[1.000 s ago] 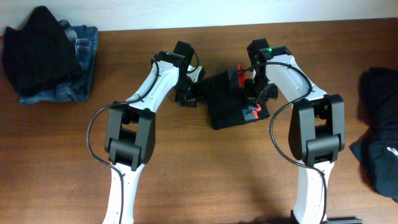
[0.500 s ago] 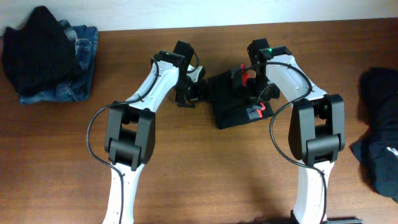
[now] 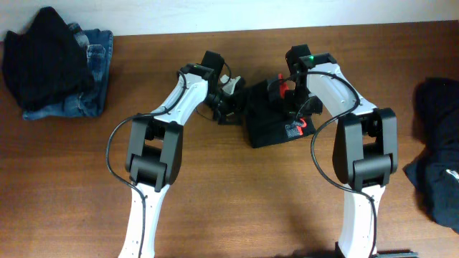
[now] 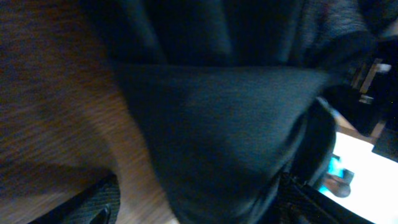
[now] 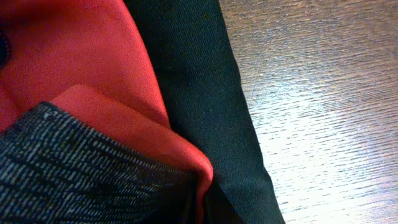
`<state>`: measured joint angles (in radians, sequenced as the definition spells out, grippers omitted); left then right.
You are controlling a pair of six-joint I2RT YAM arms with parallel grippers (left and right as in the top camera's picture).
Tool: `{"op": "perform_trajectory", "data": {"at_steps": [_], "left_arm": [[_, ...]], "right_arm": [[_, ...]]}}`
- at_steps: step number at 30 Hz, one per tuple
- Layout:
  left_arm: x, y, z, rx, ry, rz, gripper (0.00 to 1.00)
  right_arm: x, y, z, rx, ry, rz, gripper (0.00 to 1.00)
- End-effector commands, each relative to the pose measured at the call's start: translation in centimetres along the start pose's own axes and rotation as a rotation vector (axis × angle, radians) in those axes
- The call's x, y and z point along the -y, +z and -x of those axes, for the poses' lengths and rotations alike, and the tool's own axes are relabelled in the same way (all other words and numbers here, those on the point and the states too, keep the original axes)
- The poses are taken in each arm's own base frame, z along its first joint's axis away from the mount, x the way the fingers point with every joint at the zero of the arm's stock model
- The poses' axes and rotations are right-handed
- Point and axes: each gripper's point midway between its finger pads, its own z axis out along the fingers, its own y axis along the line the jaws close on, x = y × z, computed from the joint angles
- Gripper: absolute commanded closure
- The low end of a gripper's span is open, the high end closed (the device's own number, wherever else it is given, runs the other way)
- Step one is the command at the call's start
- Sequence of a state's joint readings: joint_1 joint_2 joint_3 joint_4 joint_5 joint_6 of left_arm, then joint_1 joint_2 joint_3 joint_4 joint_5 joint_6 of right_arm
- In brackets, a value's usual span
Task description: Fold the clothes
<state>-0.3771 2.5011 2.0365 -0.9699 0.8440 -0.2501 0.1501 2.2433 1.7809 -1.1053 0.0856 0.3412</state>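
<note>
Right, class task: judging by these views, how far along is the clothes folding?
Looks done: a black garment stacked on jeans at the far left. In hand: the red-trimmed garment, already a compact bundle mid-table, with the left gripper open at its edge and the right gripper shut over the red trim. Left: the dark heap at the right edge, not yet folded.

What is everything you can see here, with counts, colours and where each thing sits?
folded garment: one, black with red trim, table centre, between the grippers
black garment: one, black, heaped on the jeans, far left
denim jeans: one, blue, under that heap
dark clothes pile: count unclear, black to navy, right edge
table: one, brown wood, under everything
left gripper: one, black, open, at the folded garment's left edge
right gripper: one, black, shut, over the red trim
</note>
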Motion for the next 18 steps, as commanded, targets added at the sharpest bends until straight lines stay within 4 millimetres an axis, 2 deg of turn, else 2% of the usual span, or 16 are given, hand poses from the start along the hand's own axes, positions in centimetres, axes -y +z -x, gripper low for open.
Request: {"op": "perform_trajectory", "data": {"at_steps": [1, 6, 11, 16, 18], "left_arm": [[-1.8, 2.2, -0.9, -0.065, -0.055, -0.064, 0.19], [-2.7, 4.4, -1.2, -0.109, -0.086, -0.168, 0.19], [-3.6, 5.8, -1.6, -0.133, -0.105, -0.189, 0.19], [-2.6, 7.0, -1.7, -0.144, -0.065, -0.25, 0.2], [-2.4, 7.5, -1.8, -0.148, -0.052, -0.253, 0.25]], "right_arm": [[0.8, 1.2, -0.2, -0.023, 0.026, -0.021, 0.91], [0.7, 1.2, -0.2, -0.023, 0.026, -0.021, 0.91], [0.7, 1.2, -0.1, -0.022, 0.026, -0.021, 0.91], [0.8, 1.2, -0.1, -0.022, 0.027, -0.02, 0.91], [0.8, 1.2, -0.1, -0.022, 0.027, -0.02, 0.91]]}}
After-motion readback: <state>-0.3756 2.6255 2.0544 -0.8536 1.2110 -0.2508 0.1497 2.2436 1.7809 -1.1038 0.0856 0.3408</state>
